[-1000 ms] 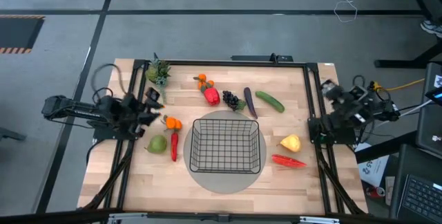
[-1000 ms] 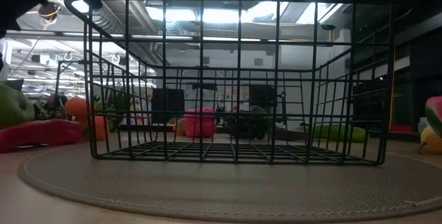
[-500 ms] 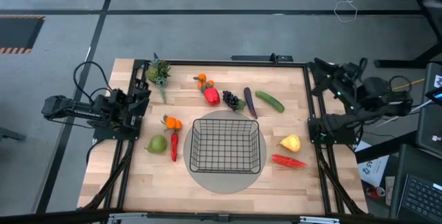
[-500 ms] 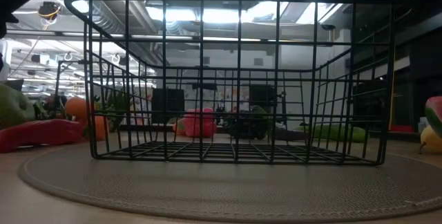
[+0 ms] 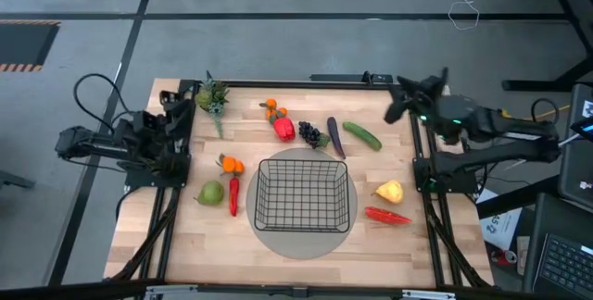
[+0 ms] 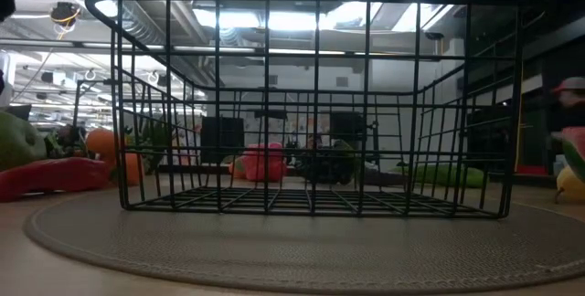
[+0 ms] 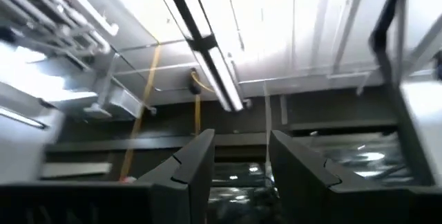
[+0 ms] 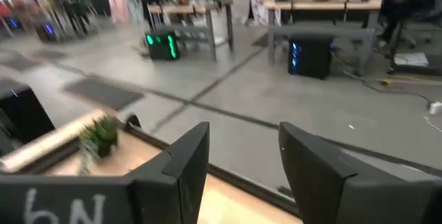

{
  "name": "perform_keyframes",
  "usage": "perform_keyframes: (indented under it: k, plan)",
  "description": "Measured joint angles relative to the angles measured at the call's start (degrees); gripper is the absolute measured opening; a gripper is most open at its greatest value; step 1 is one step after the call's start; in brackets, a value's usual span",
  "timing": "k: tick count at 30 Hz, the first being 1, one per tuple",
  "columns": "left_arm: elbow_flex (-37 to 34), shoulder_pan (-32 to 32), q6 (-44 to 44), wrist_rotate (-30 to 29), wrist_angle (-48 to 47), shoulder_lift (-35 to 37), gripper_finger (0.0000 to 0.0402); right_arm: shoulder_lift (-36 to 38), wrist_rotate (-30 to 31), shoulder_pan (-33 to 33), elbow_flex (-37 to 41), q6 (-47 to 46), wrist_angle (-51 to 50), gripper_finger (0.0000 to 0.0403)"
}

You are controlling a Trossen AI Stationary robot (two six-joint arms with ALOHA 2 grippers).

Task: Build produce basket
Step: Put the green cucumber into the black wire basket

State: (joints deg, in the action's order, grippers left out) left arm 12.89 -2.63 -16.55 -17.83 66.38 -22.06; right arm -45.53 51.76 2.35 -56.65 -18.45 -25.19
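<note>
The black wire basket stands on a grey round mat. Produce lies around it on the table. A red pepper, grapes, an eggplant, a cucumber and oranges lie beyond it. A green fruit, a red chili and an orange piece lie to its left. A yellow fruit and a second chili lie to its right. My left gripper is open at the left edge, pointing up at the ceiling. My right gripper is open, high over the far right corner.
A leafy green sprig lies at the table's far left corner and shows in the right wrist view. Black frame rails run along the left and right edges. Bare wood lies between the mat and the near edge.
My left gripper has drawn back from the orange piece toward the left edge and tipped upward. My right arm has unfolded from the right edge and swung its gripper down and toward the far right corner. No produce has moved.
</note>
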Motion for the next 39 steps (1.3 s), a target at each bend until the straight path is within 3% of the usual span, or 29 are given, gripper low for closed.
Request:
perform_keyframes:
  k: [4,9,11,14,18,26,39]
  plan:
    - [4.43,0.00,-3.83,-11.72,-1.83,-1.84,0.0134,-6.15,-9.28,9.95,-0.48,-3.28,-0.77,0.0177]
    - [6.36,0.00,-7.03,-28.24,-3.02,-3.28,0.0134,-13.06,-28.23,23.27,-0.54,-12.46,-7.53,0.0177]
    - [6.31,0.00,-6.80,-31.74,-3.05,-3.60,0.0134,-16.02,-36.07,28.01,-0.54,-15.64,-12.22,0.0177]
    - [5.91,0.00,-6.19,-32.37,-3.57,-3.83,0.0134,-20.68,-43.50,32.84,-0.54,-17.30,-18.18,0.0177]
    - [5.89,0.00,-5.99,-32.32,-6.46,-3.83,0.0134,-26.62,-45.82,35.21,-0.19,-13.64,-20.71,0.0177]
    - [5.85,0.00,-5.49,-32.26,-7.38,-3.83,0.0134,-35.75,-50.54,34.73,-0.14,3.58,-20.52,0.0177]
    - [5.83,0.00,-5.49,-32.26,-7.40,-3.83,0.0134,-44.48,-50.40,34.45,-0.08,5.02,-19.13,0.0177]
